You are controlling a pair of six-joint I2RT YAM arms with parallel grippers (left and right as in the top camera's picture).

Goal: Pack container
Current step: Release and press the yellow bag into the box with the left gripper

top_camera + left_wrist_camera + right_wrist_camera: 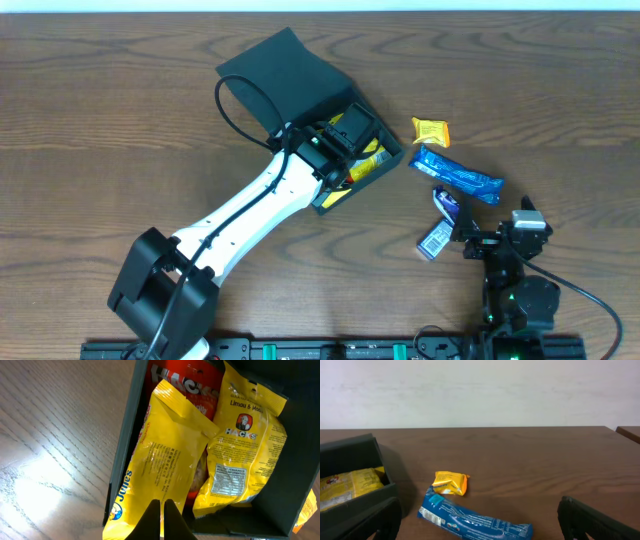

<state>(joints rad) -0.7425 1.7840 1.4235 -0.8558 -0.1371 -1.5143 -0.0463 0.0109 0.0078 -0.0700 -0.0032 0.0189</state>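
While the left gripper is shut tight over a shiny yellow snack packet, any pinch is hidden. The square dark cardboard box sits on the wooden table, half hidden by the arm. The right gripper gapes wide, empty.

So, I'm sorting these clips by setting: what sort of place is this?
Probably a robot lab or test bench, not a home: a white arm and a black arm based at a rail along the table edge, a blank white wall behind, and snack packets laid beside a dark box.
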